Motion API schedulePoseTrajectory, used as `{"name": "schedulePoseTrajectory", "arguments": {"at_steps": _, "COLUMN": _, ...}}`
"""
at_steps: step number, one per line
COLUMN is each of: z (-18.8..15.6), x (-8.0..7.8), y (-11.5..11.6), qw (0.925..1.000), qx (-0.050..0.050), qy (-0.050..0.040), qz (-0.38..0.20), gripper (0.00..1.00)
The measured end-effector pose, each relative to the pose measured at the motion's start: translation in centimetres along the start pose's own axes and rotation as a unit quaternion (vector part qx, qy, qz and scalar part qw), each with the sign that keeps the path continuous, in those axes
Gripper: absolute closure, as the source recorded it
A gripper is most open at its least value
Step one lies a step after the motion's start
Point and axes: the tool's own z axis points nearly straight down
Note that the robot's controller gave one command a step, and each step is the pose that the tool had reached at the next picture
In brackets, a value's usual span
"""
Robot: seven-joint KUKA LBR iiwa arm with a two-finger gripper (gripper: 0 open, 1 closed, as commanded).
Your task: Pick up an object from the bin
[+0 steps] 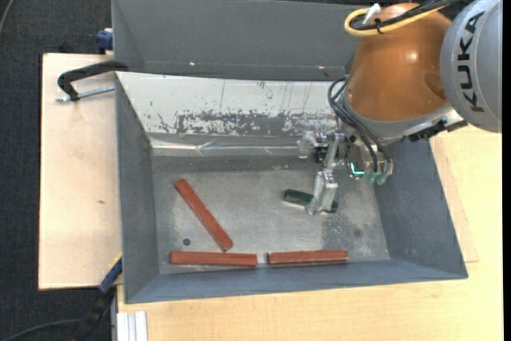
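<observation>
Camera view looks down into the grey metal bin (239, 36); the tool (323, 202) is low over the floor in the bin's right half, just beside a small dark green flat block (298, 196); whether the tool is open or closed I cannot tell, and nothing is visibly gripped. The step in hand looks like the approach to a grasp; the next move likely calls for centring over the block, closing on it, then lifting straight up. The bin also contains a slanted red-brown bar (204, 214) left of centre; two more red-brown bars (213, 258) lie end to end along the near wall.
</observation>
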Motion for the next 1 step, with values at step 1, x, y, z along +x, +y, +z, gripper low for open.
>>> {"name": "schedulePoseTrajectory", "arguments": {"at_steps": 1, "z": 14.55, "x": -1.88, "y": -0.27, "qw": 0.9996, "qx": 0.0, "qy": 0.0, "qz": 0.028, "gripper": 0.0}}
